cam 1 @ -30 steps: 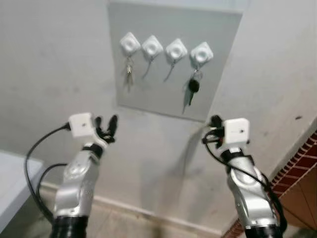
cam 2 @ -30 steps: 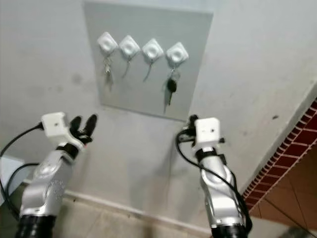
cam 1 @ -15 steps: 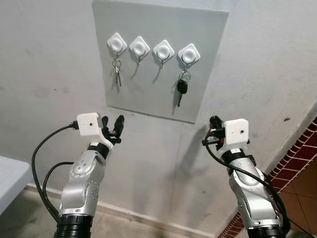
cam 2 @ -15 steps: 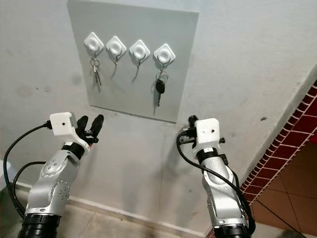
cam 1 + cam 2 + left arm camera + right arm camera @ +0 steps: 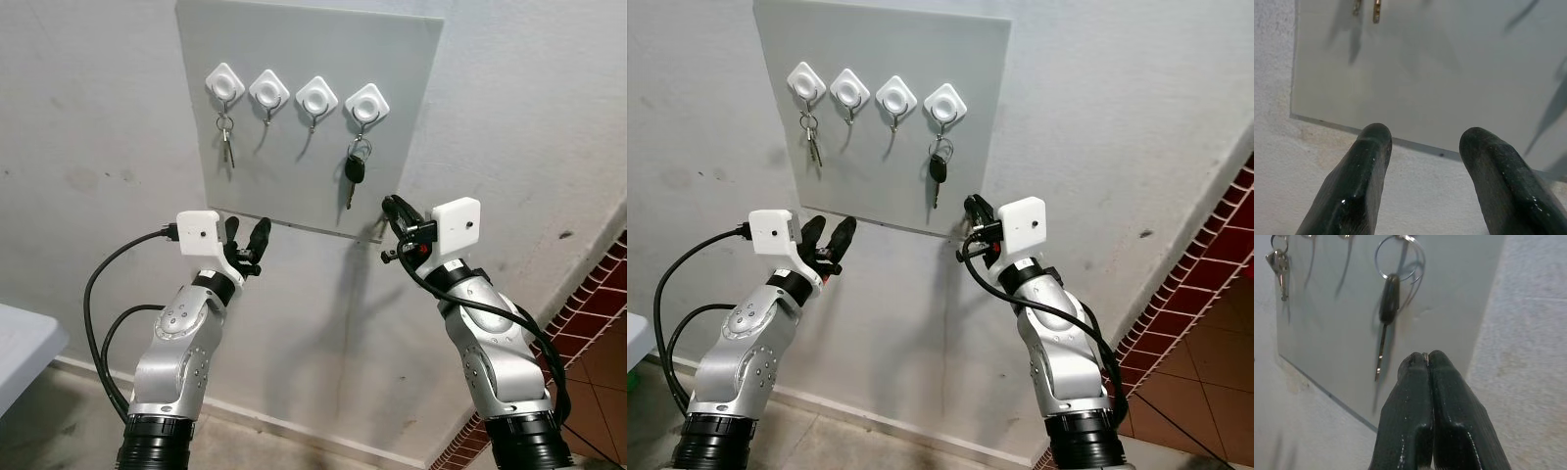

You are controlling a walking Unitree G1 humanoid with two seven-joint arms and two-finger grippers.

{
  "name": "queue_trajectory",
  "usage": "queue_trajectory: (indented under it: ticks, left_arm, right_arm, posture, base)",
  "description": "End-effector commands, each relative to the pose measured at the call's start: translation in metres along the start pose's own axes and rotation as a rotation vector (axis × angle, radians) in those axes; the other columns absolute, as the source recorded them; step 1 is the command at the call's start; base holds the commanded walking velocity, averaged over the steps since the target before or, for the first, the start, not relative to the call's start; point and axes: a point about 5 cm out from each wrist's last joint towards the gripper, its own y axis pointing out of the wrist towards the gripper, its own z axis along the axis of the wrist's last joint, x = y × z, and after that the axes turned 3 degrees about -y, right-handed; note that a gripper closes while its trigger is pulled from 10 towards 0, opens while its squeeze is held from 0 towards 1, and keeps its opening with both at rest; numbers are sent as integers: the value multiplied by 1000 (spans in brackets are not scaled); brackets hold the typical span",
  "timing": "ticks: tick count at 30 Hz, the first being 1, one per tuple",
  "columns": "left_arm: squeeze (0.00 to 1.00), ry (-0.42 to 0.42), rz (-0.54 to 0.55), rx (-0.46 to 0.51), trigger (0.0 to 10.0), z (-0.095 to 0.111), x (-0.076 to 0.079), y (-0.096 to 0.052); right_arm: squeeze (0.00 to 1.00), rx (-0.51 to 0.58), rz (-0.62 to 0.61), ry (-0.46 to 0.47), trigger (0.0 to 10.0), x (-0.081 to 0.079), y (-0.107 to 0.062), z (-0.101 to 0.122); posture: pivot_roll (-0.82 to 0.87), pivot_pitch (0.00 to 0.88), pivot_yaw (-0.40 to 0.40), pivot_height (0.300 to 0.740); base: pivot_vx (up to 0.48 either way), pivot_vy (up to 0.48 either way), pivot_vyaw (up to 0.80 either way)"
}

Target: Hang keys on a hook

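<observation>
A grey board (image 5: pixel 294 147) on the wall carries a row of white diamond-shaped hooks. Small keys (image 5: pixel 226 142) hang from the leftmost hook (image 5: pixel 225 82). A black-headed key (image 5: pixel 353 171) on a ring hangs from the rightmost hook (image 5: pixel 366 102). The two middle hooks (image 5: pixel 267 89) (image 5: pixel 316 95) are bare. My left gripper (image 5: pixel 247 228) is open just below the board's lower edge, holding nothing. My right gripper (image 5: pixel 392 206) is shut in front of the board's lower right corner, below and right of the black-headed key (image 5: pixel 1388 296). A tiny metal glint shows between its tips.
The wall is pale rough plaster. Red brick tiling (image 5: pixel 598 294) runs down the far right. A pale table corner (image 5: pixel 24 343) sits at the lower left. Black cables (image 5: pixel 103 294) loop beside the left arm.
My right gripper has risen and moved left, from beside the board's lower right corner to in front of it. My left gripper has shifted a little right. The camera view has also shifted.
</observation>
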Motion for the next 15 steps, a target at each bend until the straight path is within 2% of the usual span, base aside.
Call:
queue_trajectory:
  ticks: [1, 15]
  left_arm:
    - [0, 5, -4, 8, 10000, 5, 2, 1]
    - [0, -1, 3, -3, 10000, 6, -1, 0]
  right_arm:
    - [0, 14, 9, -1, 10000, 1, 1, 4]
    - [0, 3, -3, 18, 10000, -1, -3, 1]
  posture:
    - [200, 0, -23, 736]
    - [198, 0, -9, 736]
  base:
    - [0, 270, 0]
    - [0, 346, 0]
